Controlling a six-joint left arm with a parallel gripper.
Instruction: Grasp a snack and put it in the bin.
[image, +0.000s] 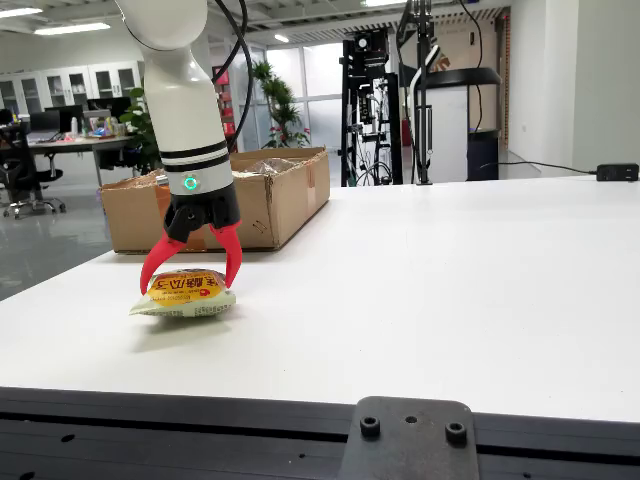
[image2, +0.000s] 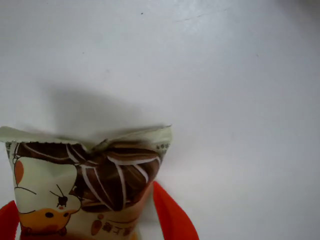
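Snack (image: 185, 293) was what we were after, but we took the scene from the biggest thing down. The white surface (image: 450, 290) filled most of the fixed view and lay bare around the packet. At its far left edge, well behind the arm, stood the bin (image: 270, 205), an open cardboard box with something crinkled and clear already inside.

The arm (image: 185, 90) came down almost upright over the packet. Its jaws (image: 193, 268) stood apart, one red finger on each side of the snack and close against it. We could not tell from either view whether the tips pressed the wrapper or only flanked it. The wrist view showed a red finger (image2: 172, 215) beside the packet's right edge and a sliver of the other at the lower left corner.

The snack itself, a yellow pillow pack, lay flat on the surface near the front left, with its crimped end pointing away from the wrist camera.

We judged the risks this way. The wrapper looked slick and air-filled, so a closing grip could squeeze it out sideways or upward. The curved tips might pinch only film, and the packet could then sag or slip free during the carry to the bin. Tips set too low might scrape the surface.
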